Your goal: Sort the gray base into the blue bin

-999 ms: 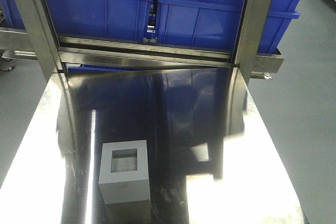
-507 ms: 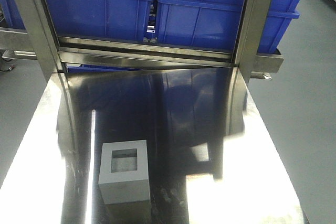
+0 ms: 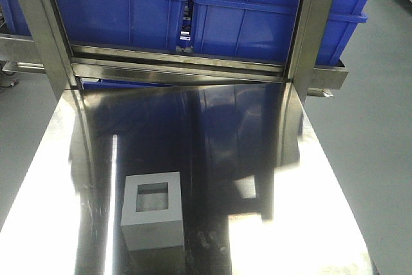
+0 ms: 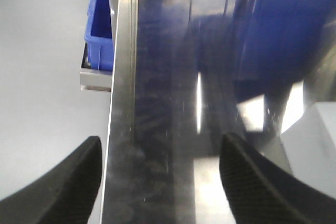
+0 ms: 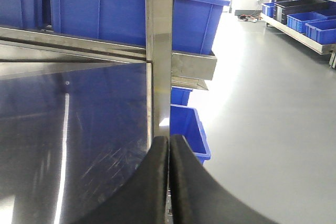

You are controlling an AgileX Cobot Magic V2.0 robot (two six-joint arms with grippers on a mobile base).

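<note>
The gray base point(image 3: 152, 212) stands on the steel table point(image 3: 257, 159) at the front left, its square recess facing up. Part of it also shows at the right edge of the left wrist view point(image 4: 315, 150). Two large blue bins stand on the rack behind the table: the left one point(image 3: 116, 14) holds red material, and the inside of the right one point(image 3: 270, 20) is hidden. My left gripper point(image 4: 161, 145) is open and empty over the table's left edge, left of the base. My right gripper point(image 5: 169, 139) is shut and empty at the table's right edge. Neither gripper shows in the front view.
Two steel uprights point(image 3: 35, 24) point(image 3: 315, 17) and a crossbar point(image 3: 180, 69) stand between the table and the bins. A small blue bin point(image 5: 189, 129) sits on the floor beside the table's right side. Part of the large left bin shows in the left wrist view. Shelves of bins point(image 5: 310, 19) line the far right.
</note>
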